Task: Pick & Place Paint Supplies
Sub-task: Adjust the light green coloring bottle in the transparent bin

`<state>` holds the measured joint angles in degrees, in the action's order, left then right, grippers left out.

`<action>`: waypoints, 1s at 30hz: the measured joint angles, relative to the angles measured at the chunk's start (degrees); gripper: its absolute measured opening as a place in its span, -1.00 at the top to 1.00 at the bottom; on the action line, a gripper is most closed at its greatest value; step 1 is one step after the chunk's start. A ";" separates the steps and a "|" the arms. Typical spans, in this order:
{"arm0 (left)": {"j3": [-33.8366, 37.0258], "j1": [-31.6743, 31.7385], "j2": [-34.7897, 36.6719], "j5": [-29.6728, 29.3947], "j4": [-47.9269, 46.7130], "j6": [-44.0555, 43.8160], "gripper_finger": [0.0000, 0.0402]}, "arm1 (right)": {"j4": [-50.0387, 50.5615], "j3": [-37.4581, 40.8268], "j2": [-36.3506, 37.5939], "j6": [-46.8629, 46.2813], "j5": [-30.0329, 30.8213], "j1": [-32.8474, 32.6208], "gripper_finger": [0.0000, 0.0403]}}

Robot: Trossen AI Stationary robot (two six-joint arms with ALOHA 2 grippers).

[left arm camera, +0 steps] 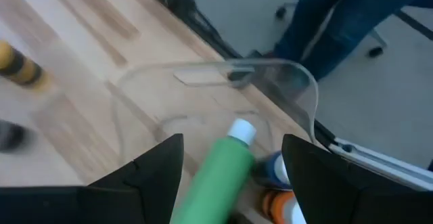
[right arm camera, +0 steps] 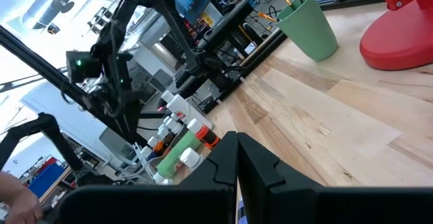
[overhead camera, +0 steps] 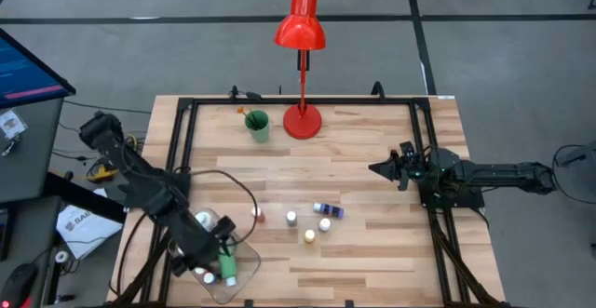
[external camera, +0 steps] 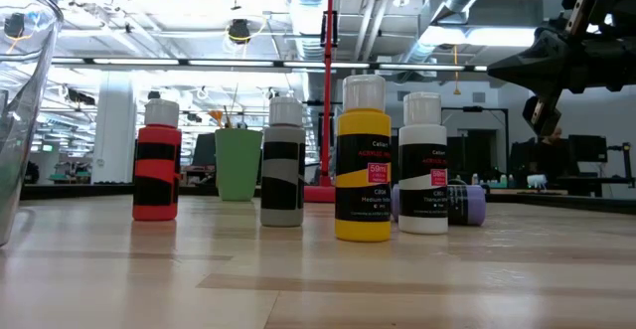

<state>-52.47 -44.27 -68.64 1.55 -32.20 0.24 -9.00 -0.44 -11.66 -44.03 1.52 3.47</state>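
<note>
**Operator:** Where's my left gripper right now?

**Spotter:** Your left gripper [overhead camera: 216, 252] hangs over the clear plastic tray [overhead camera: 244, 273] at the near left of the table [overhead camera: 372, 159]. Its fingers [left arm camera: 152, 166] stand apart, with the large green bottle [left arm camera: 216, 180] lying between them in the tray, cap pointing away. You can't tell from the wrist view whether the pads touch it. A blue bottle [left arm camera: 274, 170] and an orange one [left arm camera: 277, 207] lie just beside it in the same tray.

**Operator:** And the right?

**Spotter:** Your right gripper [overhead camera: 380, 169] waits above the right side of the table, fingers closed on nothing.

**Operator:** What's left out on the wood?

**Spotter:** Five small bottles near the middle. Red [external camera: 157, 160], grey [external camera: 283, 165], yellow [external camera: 363, 165] and white [external camera: 423, 170] stand upright; the purple one [overhead camera: 329, 210] lies on its side. The green cup [overhead camera: 257, 125] and red lamp [overhead camera: 302, 29] stand at the far edge.
</note>
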 joint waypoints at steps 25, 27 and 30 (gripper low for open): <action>-11.20 1.98 -20.67 10.95 -6.80 5.16 -0.19 | -0.01 0.00 0.00 0.00 0.00 0.00 1.00; -11.39 1.98 -21.33 10.95 -6.43 6.56 -0.19 | 0.00 -0.01 0.01 0.00 0.00 0.01 1.00; -11.39 1.98 -22.66 11.89 -6.29 6.87 -0.19 | -0.01 -0.01 0.00 0.00 0.00 0.00 1.00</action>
<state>-63.86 -42.28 -91.30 13.43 -38.49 7.11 -9.01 -0.45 -11.66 -44.03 1.52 3.47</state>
